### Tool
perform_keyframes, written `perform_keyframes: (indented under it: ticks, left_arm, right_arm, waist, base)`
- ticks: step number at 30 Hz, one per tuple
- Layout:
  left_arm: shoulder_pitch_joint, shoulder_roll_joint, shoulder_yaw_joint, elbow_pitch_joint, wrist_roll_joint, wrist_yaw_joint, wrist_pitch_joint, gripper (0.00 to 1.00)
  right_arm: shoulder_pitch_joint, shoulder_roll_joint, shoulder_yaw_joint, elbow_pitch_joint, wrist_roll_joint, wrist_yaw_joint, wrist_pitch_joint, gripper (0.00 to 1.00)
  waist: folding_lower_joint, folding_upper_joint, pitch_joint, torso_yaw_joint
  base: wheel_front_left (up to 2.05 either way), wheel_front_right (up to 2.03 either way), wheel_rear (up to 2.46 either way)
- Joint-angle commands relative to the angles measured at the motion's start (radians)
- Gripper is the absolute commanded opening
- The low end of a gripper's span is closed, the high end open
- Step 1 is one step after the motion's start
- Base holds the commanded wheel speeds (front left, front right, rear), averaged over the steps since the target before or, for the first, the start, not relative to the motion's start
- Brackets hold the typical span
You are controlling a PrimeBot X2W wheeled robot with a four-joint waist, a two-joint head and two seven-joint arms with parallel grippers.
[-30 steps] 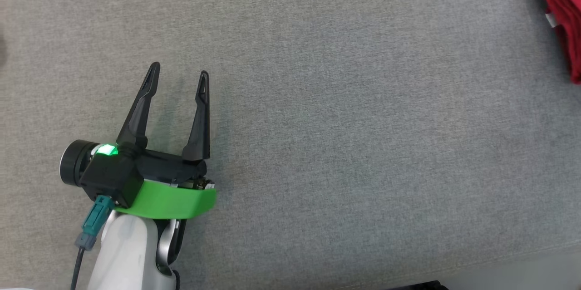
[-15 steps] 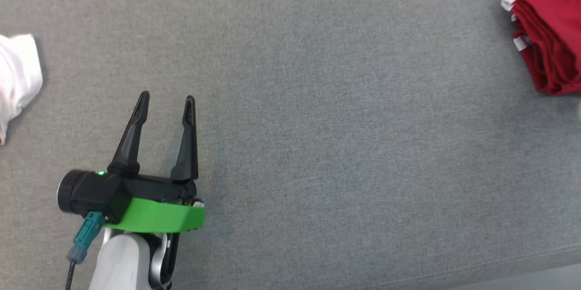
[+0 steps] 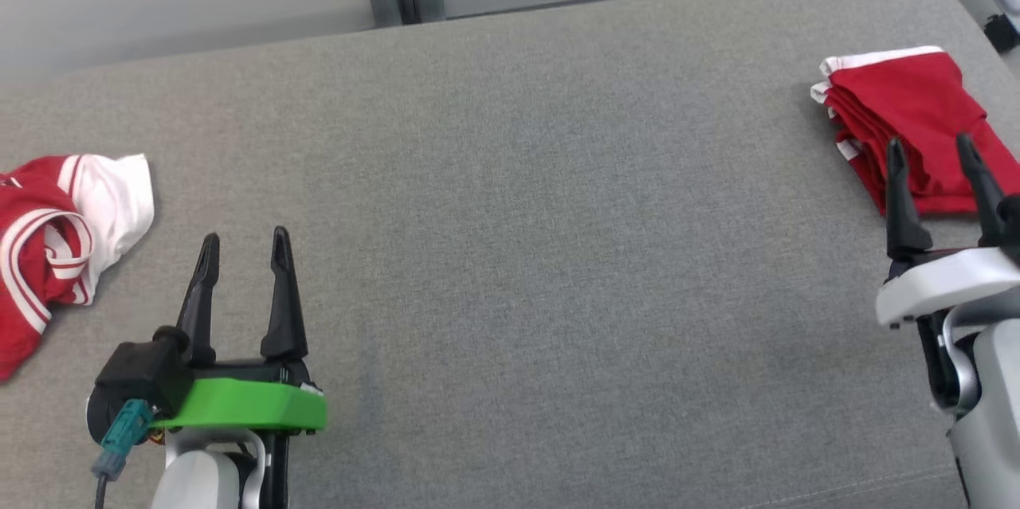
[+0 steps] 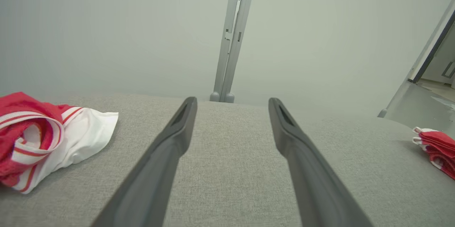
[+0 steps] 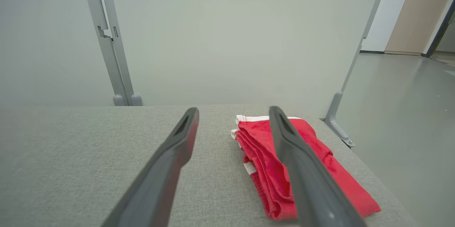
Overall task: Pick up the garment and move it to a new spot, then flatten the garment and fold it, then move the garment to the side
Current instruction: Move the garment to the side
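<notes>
Left gripper (image 3: 244, 236) and right gripper (image 3: 930, 142) both gape empty, so the left should probably pinch 1 raised fold of the crumpled red-and-white garment (image 3: 48, 246) at the left end of the grey cushion (image 3: 510, 214).

Crumpled garment (image 3: 56, 246) left, folded garment (image 3: 900, 95) right, on cushion (image 3: 518, 254).

Left gripper (image 3: 245, 236): black fingers (image 3: 280, 294), bright green collar (image 3: 247, 405), teal plug (image 3: 119, 433) dangling; right gripper (image 3: 930, 142) wears a white collar (image 3: 944, 282).

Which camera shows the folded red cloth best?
Right wrist view: the folded red cloth lies close, layers clear, though the right claw crosses it. Head view shows it smaller; left wrist view, a cut-off corner.
</notes>
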Motion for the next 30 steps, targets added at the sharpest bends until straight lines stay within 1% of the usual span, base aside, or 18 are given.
perform_keyframes:
  ticks: [1,4,7,13,21,30]
  left_arm:
    - [0.023,0.002,0.003,0.015,-0.002,0.006,0.0,1.0]
    - [0.046,0.002,0.002,0.039,0.0,0.009,0.0,1.0]
    - [0.077,0.002,0.002,0.063,0.014,0.012,0.0,1.0]
    - [0.126,0.002,0.014,0.083,0.032,0.005,0.0,1.0]
    - [0.158,0.002,0.021,0.079,0.034,0.0,0.0,1.0]
    - [0.127,0.002,0.007,0.081,0.028,0.005,0.0,1.0]
  right_arm:
    - [0.037,0.011,0.001,-0.022,0.008,-0.002,-0.003,1.0]
    - [0.096,0.037,-0.001,-0.048,0.03,-0.002,-0.003,1.0]
    - [0.145,0.065,0.001,-0.043,0.057,-0.002,-0.003,1.0]
    - [0.198,0.102,0.017,-0.015,0.06,-0.002,-0.003,1.0]
    - [0.211,0.112,0.063,-0.022,0.042,-0.002,-0.003,1.0]
    - [0.223,0.106,0.077,-0.028,0.042,-0.002,-0.003,1.0]
  waist:
    - [0.0,0.0,-0.084,0.029]
    - [0.0,0.0,-0.114,0.047]
    - [0.0,0.0,-0.142,0.063]
    - [0.0,0.0,-0.167,0.085]
    - [0.0,0.0,-0.175,0.102]
    - [0.0,0.0,-0.168,0.115]
  base:
    - [0.0,0.0,0.0]
    - [0.0,0.0,0.0]
    - [0.0,0.0,0.0]
    - [0.0,0.0,0.0]
    - [0.0,0.0,0.0]
    - [0.0,0.0,0.0]
